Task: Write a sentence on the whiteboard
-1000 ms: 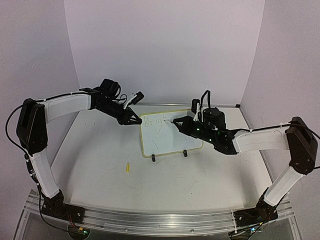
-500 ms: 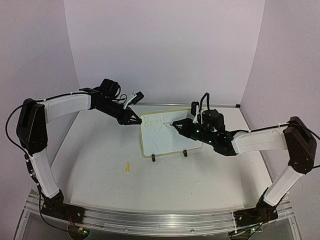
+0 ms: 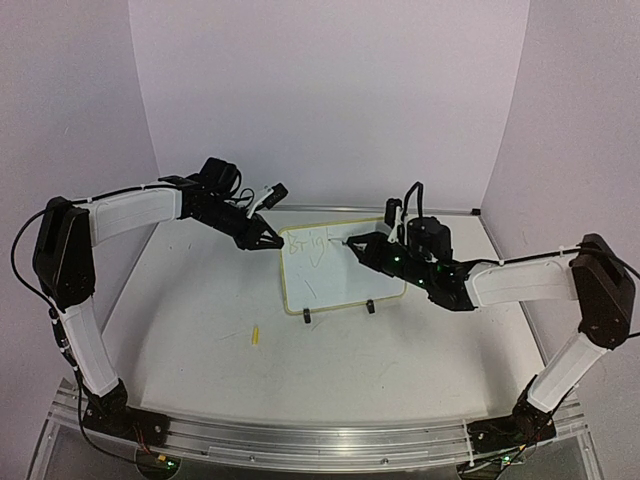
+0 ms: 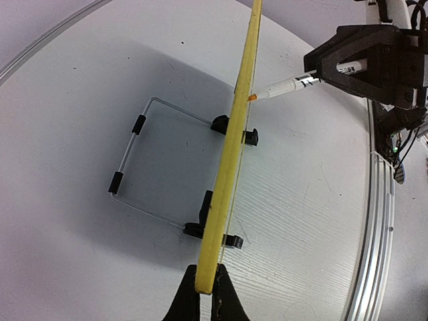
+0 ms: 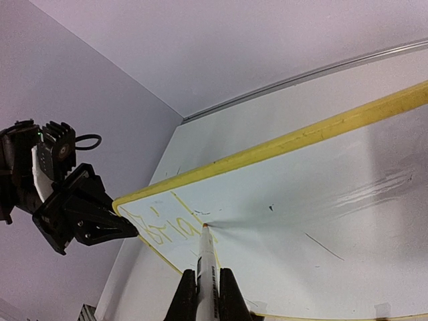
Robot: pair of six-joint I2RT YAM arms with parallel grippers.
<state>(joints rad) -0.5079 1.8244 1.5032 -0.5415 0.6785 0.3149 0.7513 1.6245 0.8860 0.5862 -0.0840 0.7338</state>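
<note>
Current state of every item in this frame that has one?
Small yellow-rimmed white whiteboard: standing on edge on its wire stand.
Faint yellowish-green handwriting: unfinished, only "Brig" legible.
White marker pen: uncapped, tip against the board face.
Small yellow piece: lying loose on the table, apart from the board.
Left gripper: shut on the whiteboard's side edge.
Right gripper: shut on the marker.

Left hand (image 4: 205, 286) pinching edge-on whiteboard (image 4: 231, 154), marker (image 4: 284, 87) tip on its face, right hand (image 4: 321, 67) gripping marker, wire stand (image 4: 138, 124) behind
</note>
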